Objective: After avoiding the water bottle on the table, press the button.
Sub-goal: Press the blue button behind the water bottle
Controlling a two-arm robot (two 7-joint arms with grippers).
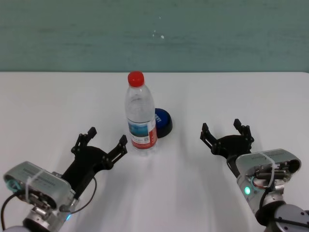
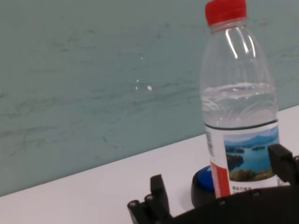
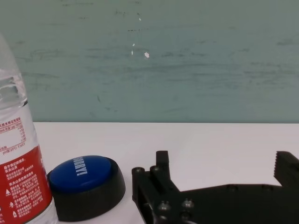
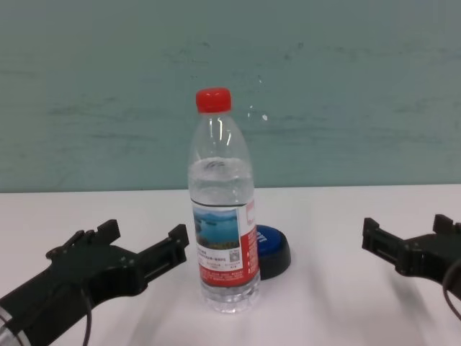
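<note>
Behind the upright water bottle (image 1: pixel 140 116), a blue-domed, black-based button (image 1: pixel 163 122).

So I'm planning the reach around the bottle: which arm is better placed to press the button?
Probably the right. The button sits behind and to the right of the water bottle, so the right gripper, open, has an unblocked line. The left gripper, also open, has the bottle in its path.

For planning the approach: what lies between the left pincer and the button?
The water bottle stands between the left pincer and the button, hiding part of it in the head view.
</note>
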